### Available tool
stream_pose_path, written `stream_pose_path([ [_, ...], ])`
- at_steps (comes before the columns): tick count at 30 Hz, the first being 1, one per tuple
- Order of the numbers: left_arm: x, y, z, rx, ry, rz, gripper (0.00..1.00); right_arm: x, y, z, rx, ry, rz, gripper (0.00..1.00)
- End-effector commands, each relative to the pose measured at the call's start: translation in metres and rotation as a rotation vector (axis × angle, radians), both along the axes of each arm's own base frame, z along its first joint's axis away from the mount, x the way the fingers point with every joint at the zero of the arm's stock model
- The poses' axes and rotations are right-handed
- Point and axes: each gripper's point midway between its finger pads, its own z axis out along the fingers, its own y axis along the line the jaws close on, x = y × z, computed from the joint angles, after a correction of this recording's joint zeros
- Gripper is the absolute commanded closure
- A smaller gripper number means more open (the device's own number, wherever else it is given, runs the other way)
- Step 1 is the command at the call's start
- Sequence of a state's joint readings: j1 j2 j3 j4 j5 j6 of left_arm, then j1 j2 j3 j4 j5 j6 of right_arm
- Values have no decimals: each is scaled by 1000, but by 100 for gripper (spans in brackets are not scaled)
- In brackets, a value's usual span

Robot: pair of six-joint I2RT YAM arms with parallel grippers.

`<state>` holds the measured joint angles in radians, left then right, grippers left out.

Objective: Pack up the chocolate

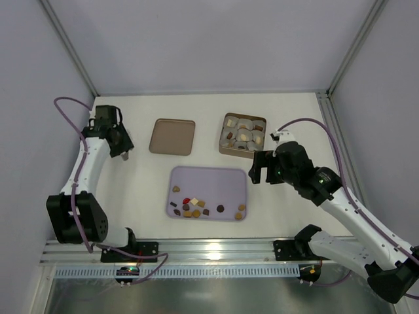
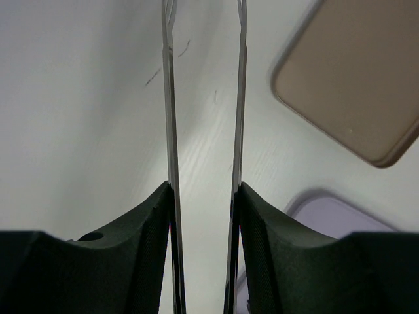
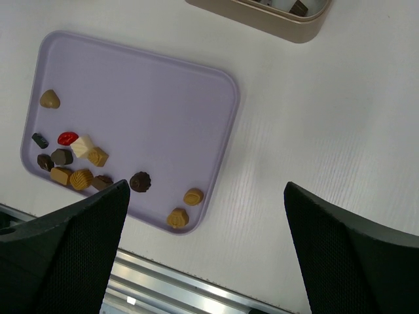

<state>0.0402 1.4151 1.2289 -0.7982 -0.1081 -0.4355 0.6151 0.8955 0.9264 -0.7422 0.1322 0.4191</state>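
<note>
Hovering with both grippers empty near a tray of chocolate

Two robot arms reach over a white table (image 1: 196,108). The right gripper (image 1: 258,171) hangs with its fingers (image 3: 72,248) spread wide apart and nothing between them; bare table and a corner of a lilac tray show in the gap. Beyond these fingers, toward the one at the left of the wrist view, lies the rest of the tray (image 3: 144,104). The chocolate (image 3: 97,157) sits loose in that tray: about a dozen small pieces, tan, dark brown, one cream and one red, most bunched along the tray's edge nearest the finger. One dark piece and two tan ones lie apart from the bunch, closer to the gap between the fingers. Farther ahead of the fingers, at the top of that view, is the corner of a tan box (image 3: 288,29). From above, the box holds pale round liners with a few brown pieces among them.

The left gripper (image 1: 124,155) hangs well away from the tray. Its two thin fingers (image 2: 169,98) run side by side with a narrow gap, gripping nothing; bare table shows between them. A flat brown lid (image 2: 353,72) lies off to the right of these fingers, not touching them. A corner of the tray peeks in beside the base of the right-hand finger.
</note>
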Motion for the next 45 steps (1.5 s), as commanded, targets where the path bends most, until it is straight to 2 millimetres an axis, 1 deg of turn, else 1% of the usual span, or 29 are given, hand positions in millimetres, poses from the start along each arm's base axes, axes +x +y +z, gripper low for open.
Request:
stream_pose_path([
  [1,30,18,-5,-3,-72,72,57,13,10,23,44,-76,16,0],
  [4,37,30,-16,7,-56,111,56,15,11,22,43,-74,15,0],
  [5,41,37,-26,9,-36,131,57,15,11,21,40,-72,16,0],
  [7,43,46,-37,17,-9,154,57,16,12,19,38,-69,18,0],
  [8,43,52,-48,16,18,170,56,16,11,18,36,-67,16,0],
  [10,41,58,-58,6,45,188,56,16,10,15,28,-63,14,0],
  [11,39,62,-67,6,69,197,56,16,10,15,28,-65,13,0],
  [13,37,63,-76,-1,94,204,55,16,10,11,31,-60,11,0],
  [15,37,63,-85,-9,118,204,52,16,11,10,36,-58,9,0],
  [19,33,63,-99,-9,157,202,46,15,11,5,39,-54,5,0],
  [21,31,64,-104,-10,173,207,45,15,11,4,43,-53,6,0],
  [22,29,63,-109,-11,193,207,42,15,11,3,43,-51,7,0],
  [28,18,62,-128,-17,261,218,39,13,12,0,49,-44,7,0],
  [32,15,60,-135,-27,281,221,36,13,13,-1,59,-43,8,0],
  [36,13,58,-134,-32,284,220,33,13,15,-3,64,-39,11,0],
  [38,12,57,-133,-36,289,220,30,12,15,-5,63,-32,12,0],
  [41,9,56,-129,-37,290,222,24,12,15,-6,61,-31,13,0],
  [44,7,56,-121,-38,279,222,19,12,14,-5,59,-34,14,0],
  [45,6,56,-116,-36,269,220,17,12,13,-5,56,-36,11,0],
])
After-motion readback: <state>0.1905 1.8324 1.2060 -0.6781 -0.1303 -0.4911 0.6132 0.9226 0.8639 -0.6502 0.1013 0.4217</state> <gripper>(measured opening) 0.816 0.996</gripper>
